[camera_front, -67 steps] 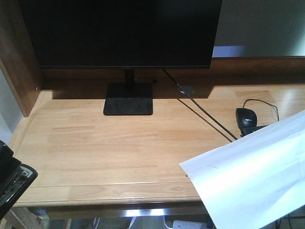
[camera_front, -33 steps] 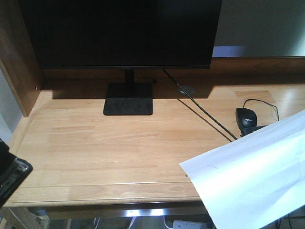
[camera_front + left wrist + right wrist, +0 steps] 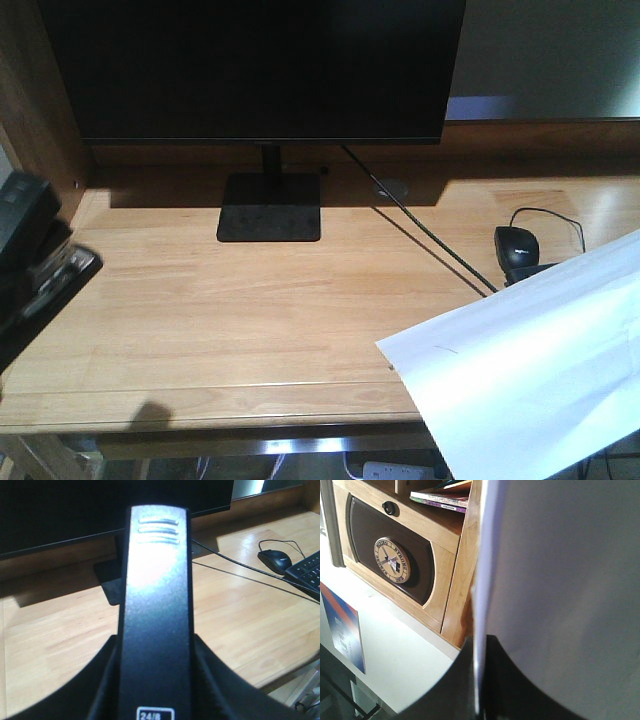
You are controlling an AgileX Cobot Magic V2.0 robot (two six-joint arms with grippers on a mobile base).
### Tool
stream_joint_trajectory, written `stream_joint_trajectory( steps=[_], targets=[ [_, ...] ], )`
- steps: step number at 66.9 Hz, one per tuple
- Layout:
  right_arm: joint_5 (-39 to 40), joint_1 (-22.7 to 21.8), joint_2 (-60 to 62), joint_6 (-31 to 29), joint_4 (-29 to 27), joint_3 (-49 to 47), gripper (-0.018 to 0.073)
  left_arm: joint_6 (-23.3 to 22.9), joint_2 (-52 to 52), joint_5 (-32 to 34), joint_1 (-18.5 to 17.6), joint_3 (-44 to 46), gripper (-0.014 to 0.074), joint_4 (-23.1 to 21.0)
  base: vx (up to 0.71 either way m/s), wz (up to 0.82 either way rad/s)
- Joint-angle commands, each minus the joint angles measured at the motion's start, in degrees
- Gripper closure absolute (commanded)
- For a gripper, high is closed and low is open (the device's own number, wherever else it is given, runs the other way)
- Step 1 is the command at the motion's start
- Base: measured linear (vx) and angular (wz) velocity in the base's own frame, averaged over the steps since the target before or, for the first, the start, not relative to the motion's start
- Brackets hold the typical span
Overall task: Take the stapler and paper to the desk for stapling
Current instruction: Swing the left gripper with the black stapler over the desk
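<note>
stapler (image 3: 30, 225) pinched in left tool (image 3: 156, 680) is now raised over desk (image 3: 250, 300) | paper (image 3: 530, 370) pinched in right tool (image 3: 477, 680) unmoved | set-down due

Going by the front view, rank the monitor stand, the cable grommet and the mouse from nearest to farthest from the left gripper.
1. Monitor stand, back centre-left.
2. Cable grommet, just right of it.
3. Mouse, far right.
</note>
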State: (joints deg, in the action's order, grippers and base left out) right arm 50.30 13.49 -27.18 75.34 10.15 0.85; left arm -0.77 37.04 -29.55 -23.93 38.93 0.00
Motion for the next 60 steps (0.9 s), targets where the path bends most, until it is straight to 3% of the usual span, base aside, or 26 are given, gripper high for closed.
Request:
stream_joint_trajectory(
  steps=[1, 8, 23, 30, 35, 43, 54, 60],
  targets=[
    [4.0, -0.1, -0.3, -0.7, 0.1, -1.7, 0.0564, 1.1, 6.1, 6.2, -0.2, 6.2, 0.0603, 0.0, 0.00, 0.00],
    [4.0, -0.1, -0.3, -0.7, 0.1, -1.7, 0.0564, 4.3, 13.4, 6.6, -0.2, 10.1, 0.0603, 0.0, 0.00, 0.00],
    [4.0, -0.1, -0.3, -0.7, 0.1, -1.7, 0.0564, 5.5, 28.1, 6.4, -0.2, 16.1, 0.0603, 0.0, 0.00, 0.00],
    [4.0, -0.1, -0.3, -0.7, 0.1, -1.7, 0.0564, 6.3, 33.7, 7.7, -0.2, 18.5, 0.0603, -2.3, 0.00, 0.00],
    [4.0, -0.1, -0.3, -0.7, 0.1, -1.7, 0.0564, 9.7, 37.3, 9.0, -0.2, 20.1, 0.0603, -4.7, 0.00, 0.00],
    [4.0, -0.1, -0.3, -0.7, 0.1, -1.7, 0.0564, 19.6, 42.4, 7.0, -0.2, 23.8, 0.0603, -10.8, 0.00, 0.00],
    [4.0, -0.1, -0.3, -0.7, 0.1, -1.7, 0.0564, 35.5, 47.8, 3.6, 0.0, 27.8, 0.0603, -25.0, 0.00, 0.00],
    [4.0, -0.1, -0.3, -0.7, 0.1, -1.7, 0.0564, 46.6, 50.4, 0.8, 0.0, 29.5, 0.0603, -31.5, 0.00, 0.00]
  ],
)
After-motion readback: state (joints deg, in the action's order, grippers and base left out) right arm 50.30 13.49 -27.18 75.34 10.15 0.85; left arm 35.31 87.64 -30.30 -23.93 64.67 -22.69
